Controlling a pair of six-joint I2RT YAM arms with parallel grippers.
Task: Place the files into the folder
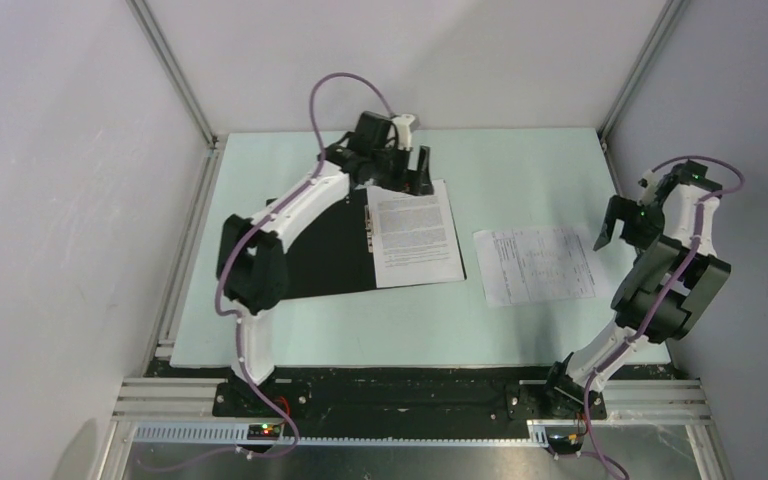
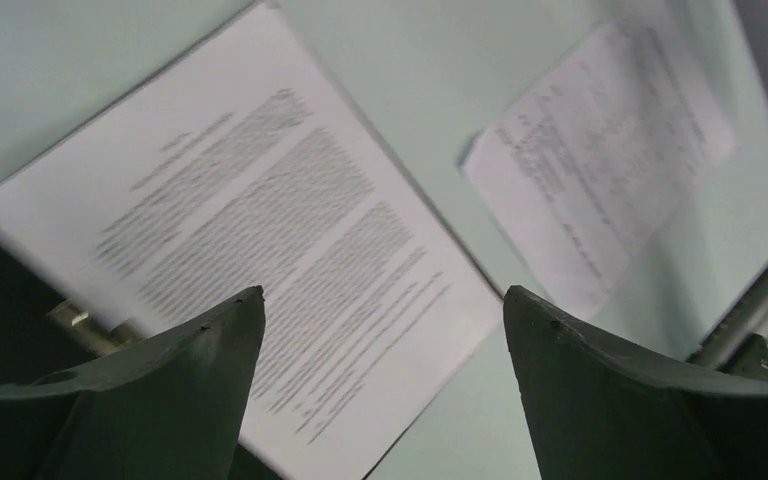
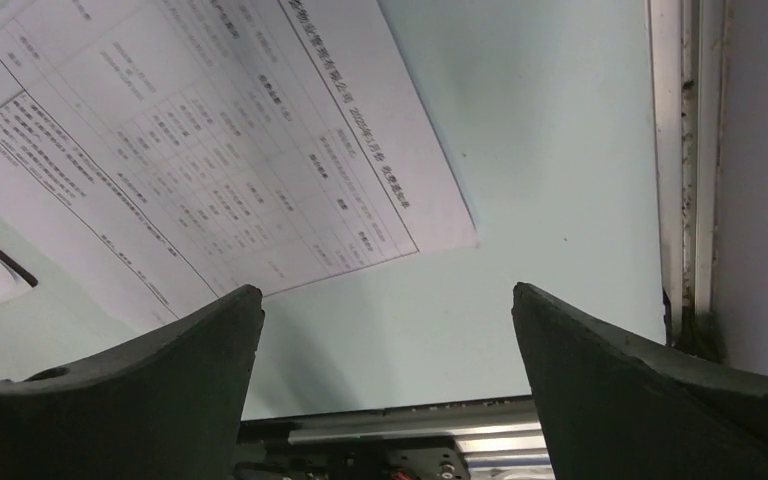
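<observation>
The folder (image 1: 325, 245) lies open on the table, black inside up, red outside hidden. A printed file sheet (image 1: 415, 235) lies on its right half; it also shows in the left wrist view (image 2: 260, 230). A second file sheet (image 1: 535, 264) lies loose on the table to the right, also seen in the left wrist view (image 2: 600, 160) and the right wrist view (image 3: 190, 150). My left gripper (image 1: 415, 175) hovers open and empty above the far edge of the first sheet. My right gripper (image 1: 610, 225) is open and empty, raised just right of the loose sheet.
The pale green table (image 1: 520, 170) is bounded by white walls with metal frame rails at the left (image 1: 185, 260) and right (image 3: 685, 160). A metal clip (image 2: 85, 325) sits at the folder's spine. The arm bases stand at the near edge.
</observation>
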